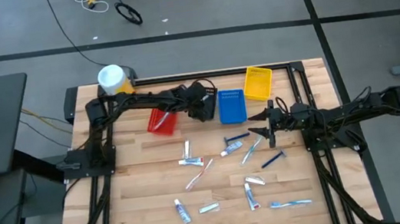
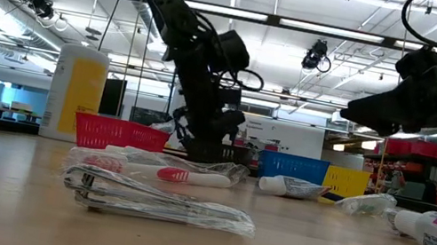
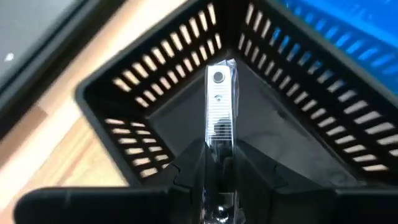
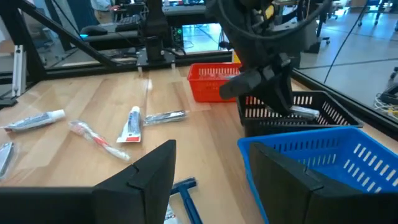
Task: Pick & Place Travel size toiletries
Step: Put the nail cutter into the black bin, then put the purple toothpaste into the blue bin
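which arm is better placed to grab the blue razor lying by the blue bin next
Right. The right gripper hovers open just beside the blue razor, in front of the blue bin. The left gripper is busy over the black bin, shut on a wrapped nail clipper.

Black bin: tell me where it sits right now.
The black bin sits at the table's far edge, between the red bin and blue bin, under the left gripper.

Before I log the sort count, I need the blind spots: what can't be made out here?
- Black bin: high view, the left gripper covers it, so its contents are hidden.
- Wrapped nail clipper: left wrist view, its lower end is hidden between the fingers.
- Right gripper: low view, a dark shape cut off by the edge.
- Tube labels: too small to read.
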Controlling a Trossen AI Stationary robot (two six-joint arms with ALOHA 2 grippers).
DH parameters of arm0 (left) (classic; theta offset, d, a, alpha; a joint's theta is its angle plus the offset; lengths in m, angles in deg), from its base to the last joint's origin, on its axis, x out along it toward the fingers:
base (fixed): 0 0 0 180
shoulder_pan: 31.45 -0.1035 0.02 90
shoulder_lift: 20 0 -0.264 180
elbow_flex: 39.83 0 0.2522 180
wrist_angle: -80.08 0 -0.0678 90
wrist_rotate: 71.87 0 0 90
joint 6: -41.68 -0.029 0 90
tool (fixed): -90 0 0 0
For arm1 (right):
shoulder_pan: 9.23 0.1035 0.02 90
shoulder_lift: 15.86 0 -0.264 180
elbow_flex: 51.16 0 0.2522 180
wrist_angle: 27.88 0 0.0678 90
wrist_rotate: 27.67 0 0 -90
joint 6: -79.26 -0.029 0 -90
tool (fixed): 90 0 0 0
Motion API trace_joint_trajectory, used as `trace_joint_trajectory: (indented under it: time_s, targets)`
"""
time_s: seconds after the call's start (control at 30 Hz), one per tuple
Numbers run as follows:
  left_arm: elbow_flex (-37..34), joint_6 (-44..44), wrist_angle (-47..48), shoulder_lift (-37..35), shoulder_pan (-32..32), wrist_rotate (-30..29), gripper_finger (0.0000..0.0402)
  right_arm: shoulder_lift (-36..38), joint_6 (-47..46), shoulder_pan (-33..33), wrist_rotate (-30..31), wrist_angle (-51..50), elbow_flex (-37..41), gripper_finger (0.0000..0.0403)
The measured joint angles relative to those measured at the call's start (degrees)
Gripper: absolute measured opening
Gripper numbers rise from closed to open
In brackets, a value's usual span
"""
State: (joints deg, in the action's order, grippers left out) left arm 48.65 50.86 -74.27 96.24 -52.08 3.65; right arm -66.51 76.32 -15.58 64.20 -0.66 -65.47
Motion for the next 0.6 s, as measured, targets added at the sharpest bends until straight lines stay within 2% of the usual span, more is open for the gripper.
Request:
trace_joint_trajectory:
  time_s: [0.4, 0.6]
  targets:
    - [0.15, -2.35, -0.05, 0.01, -0.69, 0.14, 0.0130, -0.02, -2.83, 0.02, -2.44, -2.49, 0.00, 0.0212]
    - [0.24, -1.15, -1.02, -1.72, -0.73, -0.14, 0.0129, -0.02, -5.30, 0.12, -2.58, -3.02, 0.00, 0.0212]
